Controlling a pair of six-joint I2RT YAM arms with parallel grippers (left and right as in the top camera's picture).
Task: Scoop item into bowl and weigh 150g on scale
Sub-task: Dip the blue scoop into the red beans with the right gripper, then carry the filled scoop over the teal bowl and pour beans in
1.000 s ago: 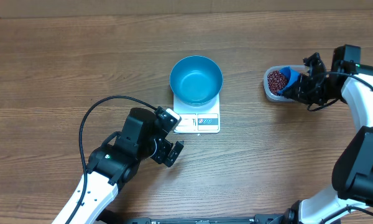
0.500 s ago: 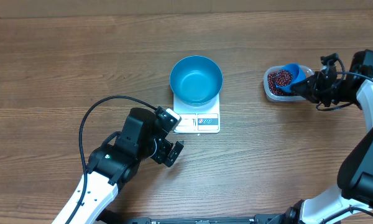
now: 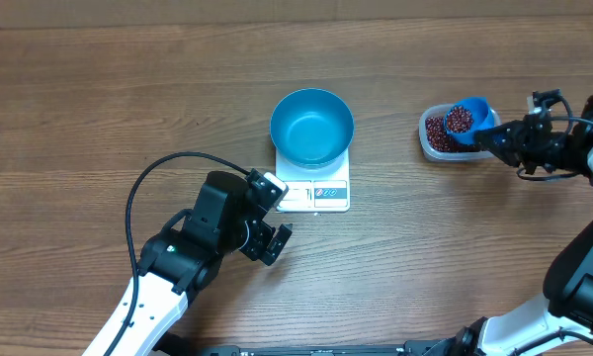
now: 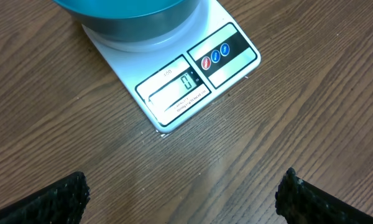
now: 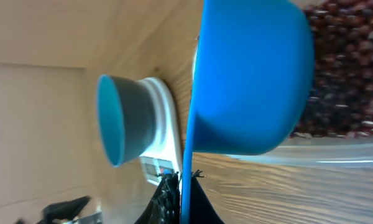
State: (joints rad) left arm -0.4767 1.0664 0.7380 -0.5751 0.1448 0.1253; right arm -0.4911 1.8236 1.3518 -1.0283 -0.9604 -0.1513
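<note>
The beans (image 3: 436,130) lay in a loose maroon heap inside the clear tub (image 3: 430,150) toward the right side of the table (image 3: 99,99). A further load of them filled the small blue scoop (image 3: 463,119), which was held mouth up over the tub's right half. In the right wrist view the scoop's underside blocked much of the tub, so it was hard to tell whether it touched the heap below. The right gripper (image 3: 501,139) was clamped tight on the scoop's handle, its arm reaching in from the right edge.

Well to the left of the tub, the blue bowl (image 3: 311,126) sat on the white scale (image 3: 316,194). It covered the back of the platform and left the front strip bare, and its inside showed plain blue. In the left wrist view the display (image 4: 177,87) read zero, with three round buttons (image 4: 215,56) beside it. The left gripper (image 3: 276,217) hovered above the wood just left of the scale's front corner, its jaws spread wide and holding nothing.
</note>
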